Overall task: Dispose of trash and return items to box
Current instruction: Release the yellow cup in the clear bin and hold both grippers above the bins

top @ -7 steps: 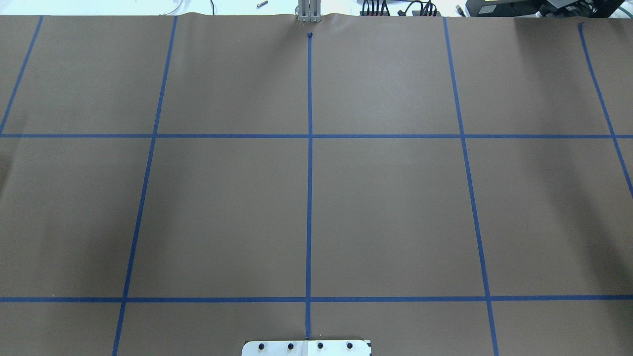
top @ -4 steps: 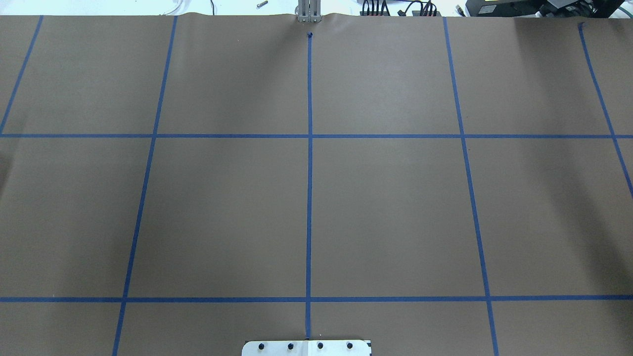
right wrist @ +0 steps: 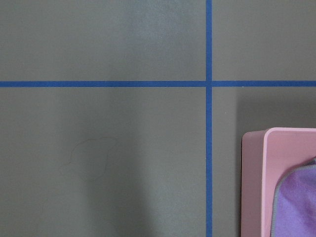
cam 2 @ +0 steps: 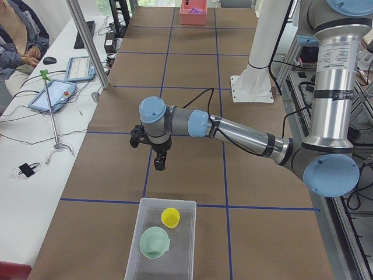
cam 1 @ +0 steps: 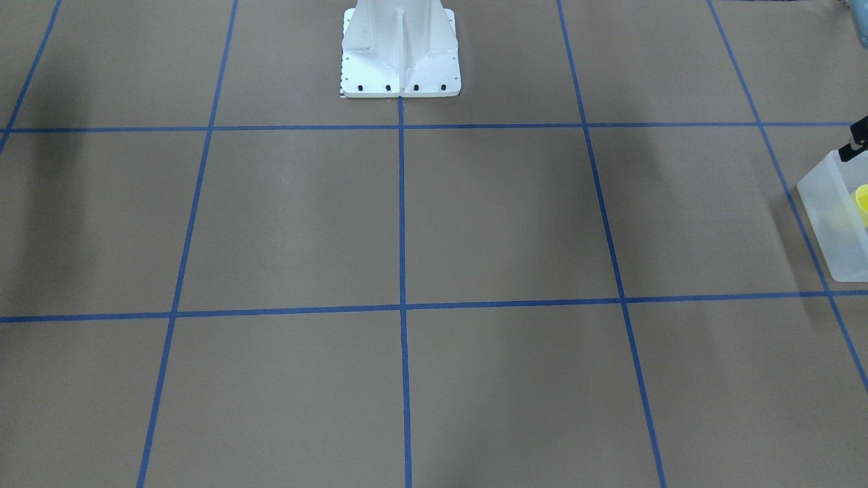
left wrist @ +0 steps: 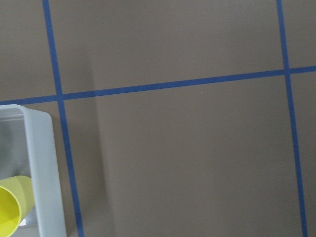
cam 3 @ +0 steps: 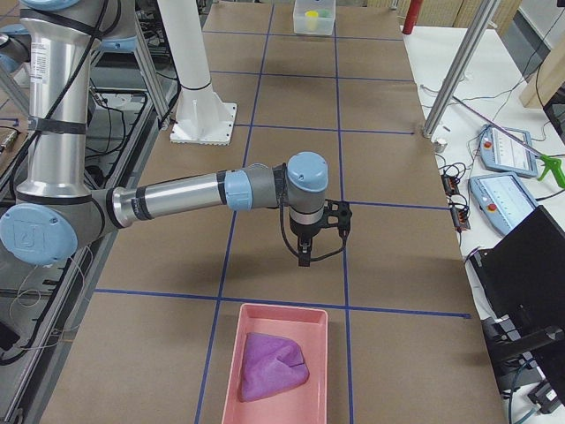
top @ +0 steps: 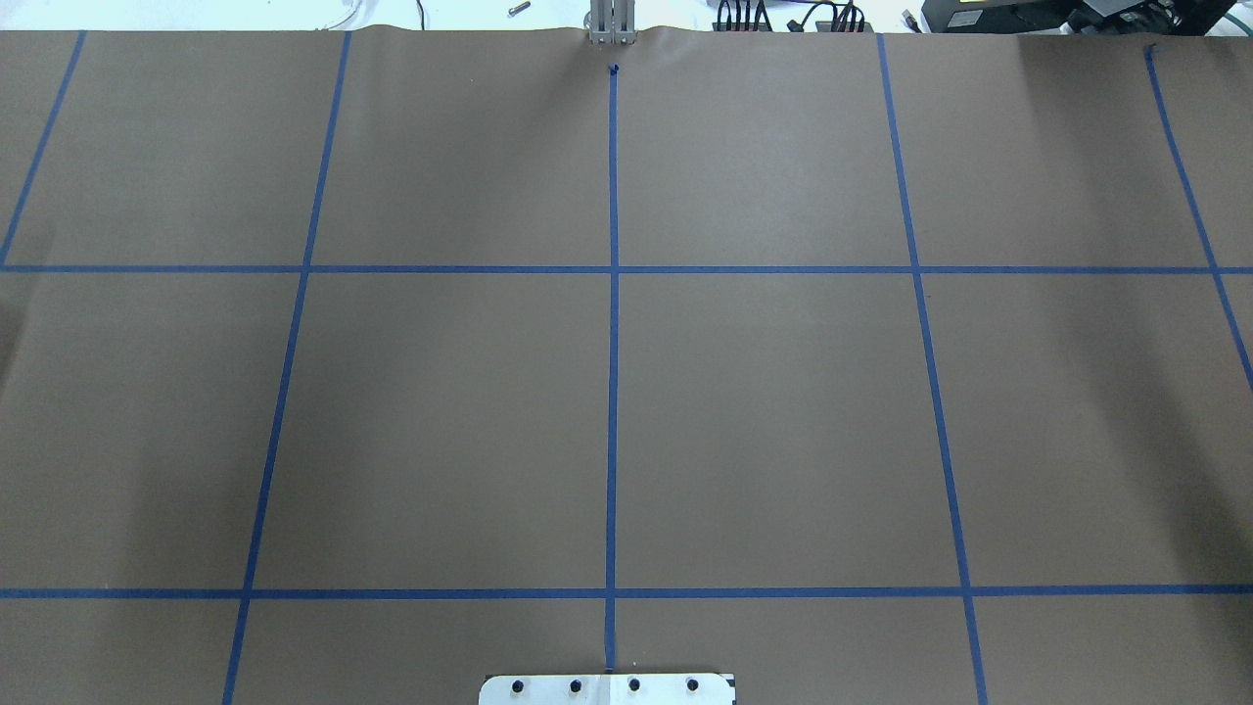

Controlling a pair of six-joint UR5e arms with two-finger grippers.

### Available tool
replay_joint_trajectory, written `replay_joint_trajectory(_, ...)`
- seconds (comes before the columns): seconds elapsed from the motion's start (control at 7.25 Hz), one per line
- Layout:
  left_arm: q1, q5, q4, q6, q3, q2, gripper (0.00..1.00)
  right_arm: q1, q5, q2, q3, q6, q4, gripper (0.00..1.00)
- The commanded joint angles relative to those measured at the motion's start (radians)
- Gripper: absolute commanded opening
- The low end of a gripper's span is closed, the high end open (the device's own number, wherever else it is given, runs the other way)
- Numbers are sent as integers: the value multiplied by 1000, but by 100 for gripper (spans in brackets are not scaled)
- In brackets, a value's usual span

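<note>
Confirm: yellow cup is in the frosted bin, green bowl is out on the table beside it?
Not quite. The green bowl is inside the frosted bin too, next to the yellow cup, not out on the table. The exterior left view shows both in it.

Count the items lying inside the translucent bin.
2. In the exterior left view, the yellow cup sits toward the far end of the bin, and the green bowl sits just nearer the camera. Nothing else shows inside.
</note>
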Motion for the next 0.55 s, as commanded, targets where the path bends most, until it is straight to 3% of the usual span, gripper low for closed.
replay_joint_trajectory(0.0,-39,26,1,68,51,-4,97,0,-4,-18,0,-55,0,100)
replay_joint_trajectory(0.41,-64,44,2,66,91,1,97,0,-4,-19,0,-57,0,100)
